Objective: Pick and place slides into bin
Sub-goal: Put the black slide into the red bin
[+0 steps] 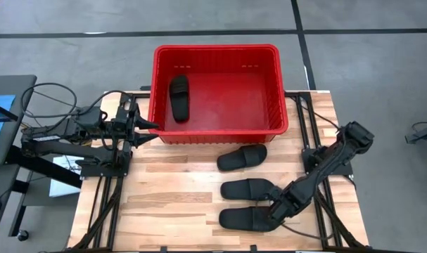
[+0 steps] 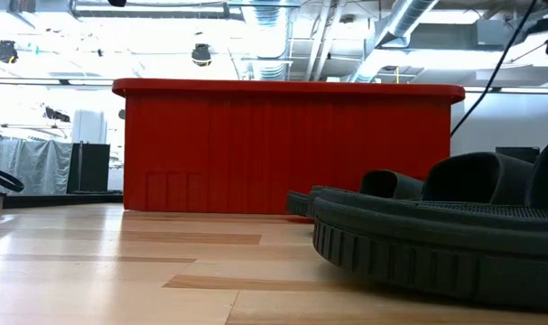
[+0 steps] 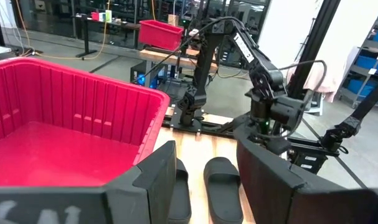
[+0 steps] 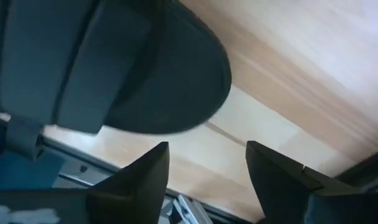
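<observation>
Your open right gripper (image 1: 275, 209) hovers at the nearest slide (image 1: 245, 218); close on it, then lift toward the bin (image 1: 280, 91).

Matte rubbery slides (image 1: 243, 158), glossy ribbed plastic bin (image 1: 214, 131), smooth wood table (image 1: 171, 204)

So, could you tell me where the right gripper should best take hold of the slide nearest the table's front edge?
Probably by its wide strap, coming down from above. That slide lies flat, sole down, so the raised strap is the only part the fingers can close across. The right gripper is open and already sits at its right end; the left gripper waits by the bin.
</observation>
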You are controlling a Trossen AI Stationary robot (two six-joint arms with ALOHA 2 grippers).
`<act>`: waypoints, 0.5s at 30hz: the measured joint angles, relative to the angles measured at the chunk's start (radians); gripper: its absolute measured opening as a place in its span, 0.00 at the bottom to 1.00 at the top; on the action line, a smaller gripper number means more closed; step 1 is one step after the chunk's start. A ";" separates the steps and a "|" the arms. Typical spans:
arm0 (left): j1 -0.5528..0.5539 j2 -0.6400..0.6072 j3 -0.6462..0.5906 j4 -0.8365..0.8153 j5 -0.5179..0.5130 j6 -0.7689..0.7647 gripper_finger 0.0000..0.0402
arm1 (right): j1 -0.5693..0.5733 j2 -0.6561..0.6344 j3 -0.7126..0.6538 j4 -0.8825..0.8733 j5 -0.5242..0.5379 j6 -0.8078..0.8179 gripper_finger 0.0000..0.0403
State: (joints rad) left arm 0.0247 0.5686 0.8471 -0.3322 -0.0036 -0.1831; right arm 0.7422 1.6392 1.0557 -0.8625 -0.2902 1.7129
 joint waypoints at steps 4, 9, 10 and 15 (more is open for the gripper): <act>0.000 0.000 0.000 -0.001 0.000 0.000 0.40 | -0.006 0.051 0.000 0.043 0.004 -0.001 0.56; 0.000 0.000 0.000 -0.012 0.000 0.000 0.40 | -0.006 0.121 0.000 0.056 0.007 -0.002 0.57; 0.000 0.000 0.000 -0.019 0.000 0.000 0.40 | -0.005 0.138 0.000 0.056 0.007 -0.005 0.57; 0.000 0.000 0.000 -0.025 0.001 -0.009 0.40 | -0.004 0.215 0.009 0.058 0.004 -0.045 0.53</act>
State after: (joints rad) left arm 0.0248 0.5686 0.8471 -0.3576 -0.0027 -0.1924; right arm 0.7380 1.8543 1.0651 -0.8043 -0.2863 1.6679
